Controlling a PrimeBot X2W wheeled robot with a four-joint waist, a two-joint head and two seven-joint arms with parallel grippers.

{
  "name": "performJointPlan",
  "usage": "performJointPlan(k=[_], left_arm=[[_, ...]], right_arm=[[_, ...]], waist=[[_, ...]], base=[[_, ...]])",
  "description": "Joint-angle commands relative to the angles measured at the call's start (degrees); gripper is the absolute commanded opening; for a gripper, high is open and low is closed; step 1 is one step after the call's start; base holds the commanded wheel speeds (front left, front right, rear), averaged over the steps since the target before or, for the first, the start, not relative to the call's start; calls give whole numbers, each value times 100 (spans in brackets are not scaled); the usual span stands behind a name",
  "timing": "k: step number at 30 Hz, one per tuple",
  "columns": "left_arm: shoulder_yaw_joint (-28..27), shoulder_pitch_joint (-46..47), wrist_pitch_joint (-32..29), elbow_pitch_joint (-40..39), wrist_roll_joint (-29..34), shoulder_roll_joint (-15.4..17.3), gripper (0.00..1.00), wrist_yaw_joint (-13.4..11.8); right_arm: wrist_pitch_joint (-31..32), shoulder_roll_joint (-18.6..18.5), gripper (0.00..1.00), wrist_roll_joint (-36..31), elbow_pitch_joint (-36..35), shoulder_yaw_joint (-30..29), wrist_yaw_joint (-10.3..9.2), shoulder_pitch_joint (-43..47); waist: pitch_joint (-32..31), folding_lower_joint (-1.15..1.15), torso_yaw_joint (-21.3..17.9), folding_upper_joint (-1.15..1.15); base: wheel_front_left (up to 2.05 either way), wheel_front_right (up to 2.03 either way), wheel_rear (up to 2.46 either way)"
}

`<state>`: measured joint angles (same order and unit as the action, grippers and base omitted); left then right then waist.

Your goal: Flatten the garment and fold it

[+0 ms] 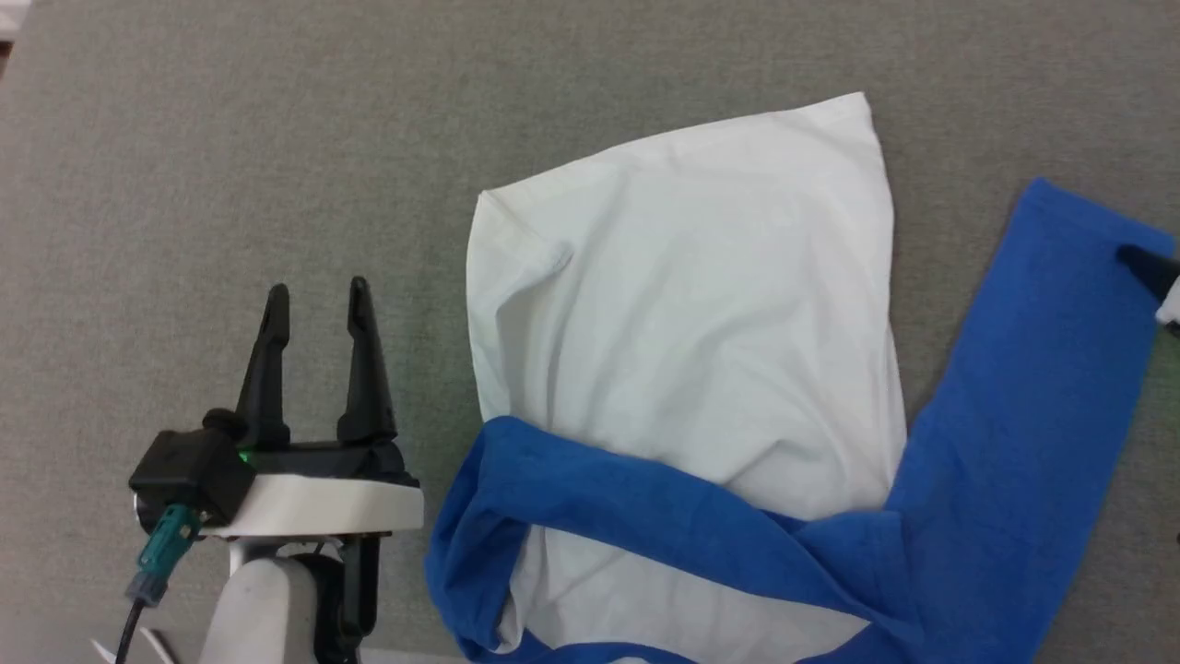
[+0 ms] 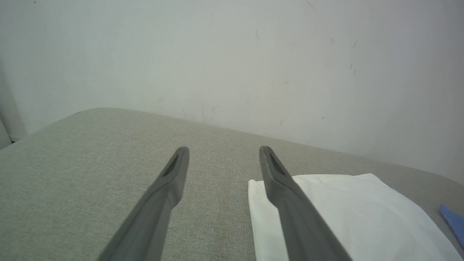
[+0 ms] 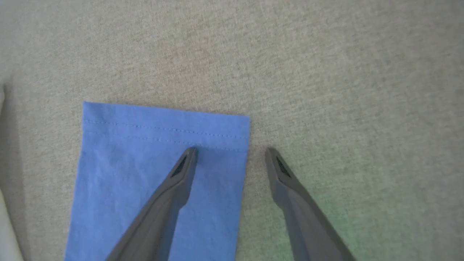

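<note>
The garment (image 1: 682, 304) lies on the grey cloth surface, its white body spread toward the far side. One blue sleeve (image 1: 1023, 406) stretches out to the right; the other (image 1: 627, 503) is folded across the near part of the body. My left gripper (image 1: 318, 304) stands open to the left of the garment, apart from it, with nothing between its fingers. In the left wrist view the white cloth (image 2: 348, 214) lies beside the right finger. My right gripper (image 3: 230, 152) hangs open over the cuff (image 3: 159, 152) of the outstretched sleeve, one fingertip above the blue cloth, one above the bare surface.
The grey woven surface (image 1: 230, 157) extends wide to the left and beyond the garment. In the left wrist view a pale wall (image 2: 232, 54) rises right behind the surface's rounded far edge.
</note>
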<state>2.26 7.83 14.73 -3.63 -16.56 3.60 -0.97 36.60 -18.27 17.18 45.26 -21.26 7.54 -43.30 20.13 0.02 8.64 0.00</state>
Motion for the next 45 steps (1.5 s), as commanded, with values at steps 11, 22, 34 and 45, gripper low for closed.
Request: performJointPlan(k=[11, 22, 34, 45], left_arm=[[-53, 77, 27, 210, 131, -67, 100, 54], [10, -327, 27, 460, 151, -71, 100, -18], [12, -907, 27, 637, 188, -71, 100, -54], [68, -924, 27, 860, 160, -52, 100, 36]], right_arm=[[378, 196, 0, -181, 574, -89, -5, -67], [-483, 268, 0, 498, -684, 1086, -5, 321], [-300, 625, 0, 1322, -3422, 2971, -5, 2143], [-812, 1500, 0, 1812, -3313, 4341, -5, 2788]], waist=[[15, -2, 94, 0], [-1053, -2, -132, 0], [-1956, -2, -419, 0], [-2076, -2, -153, 0]], base=[[0, 0, 0], [0, 0, 0], [0, 0, 0], [0, 0, 0]])
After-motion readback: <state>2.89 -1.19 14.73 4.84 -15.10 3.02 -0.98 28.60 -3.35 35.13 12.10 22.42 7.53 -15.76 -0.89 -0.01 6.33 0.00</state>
